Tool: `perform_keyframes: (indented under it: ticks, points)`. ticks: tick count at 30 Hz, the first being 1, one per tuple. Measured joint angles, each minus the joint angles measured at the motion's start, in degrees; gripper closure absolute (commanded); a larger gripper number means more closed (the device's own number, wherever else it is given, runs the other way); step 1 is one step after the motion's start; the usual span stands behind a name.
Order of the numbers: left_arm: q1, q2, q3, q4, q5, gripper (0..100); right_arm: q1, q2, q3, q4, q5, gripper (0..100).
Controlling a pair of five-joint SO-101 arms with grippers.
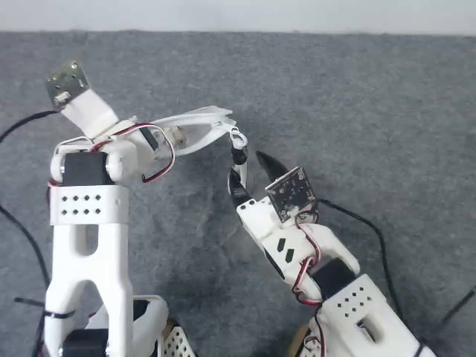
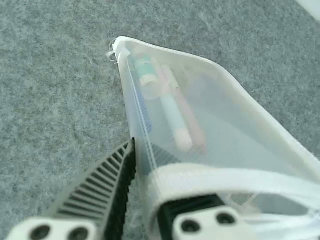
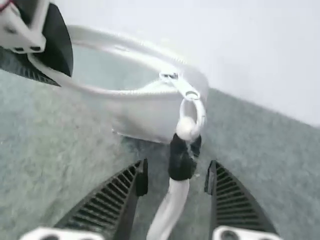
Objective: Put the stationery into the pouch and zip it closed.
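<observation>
The right gripper (image 3: 176, 171) sits just below the pouch's slider end. Its jaws are spread, with a gap on either side of the pull cord (image 3: 180, 160), which hangs down between them. The cord's long axis runs straight into the gap, so these jaws need only close on it, and this arm is much the nearer one to the pull. Just above, the cord loops through the slider (image 3: 189, 93) at the near corner of the pouch (image 3: 140, 117). The pouch is lifted off the grey mat (image 1: 372, 111), with its length running away from the slider toward the left gripper (image 2: 147, 165). That gripper's jaws pinch the pouch's far end. The stationery (image 2: 172, 115) lies inside, along the pouch's length. The zip is still open, its two edges gaping apart between the slider and the left gripper.
</observation>
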Motion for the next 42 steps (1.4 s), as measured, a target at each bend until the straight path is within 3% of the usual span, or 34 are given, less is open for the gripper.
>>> perform_keyframes:
  ticks: [13, 16, 20, 37, 42]
  points:
    - [0.00, 0.00, 0.00, 0.00, 0.00, 99, -0.09, 24.18, 0.00, -28.66, 0.00, 81.2]
    - [0.00, 0.00, 0.00, 0.00, 0.00, 99, -0.09, 26.73, 0.00, -32.00, 0.00, 87.1]
    - [0.00, 0.00, 0.00, 0.00, 0.00, 99, 1.32, 26.90, 0.00, -35.25, 0.70, 95.8]
    - [0.00, 0.00, 0.00, 0.00, 0.00, 99, 2.11, 27.08, 1.41, -36.57, 1.76, 99.2]
    - [0.00, 0.00, 0.00, 0.00, 0.00, 98, 2.20, 27.08, 2.37, -36.66, 5.71, 99.2]
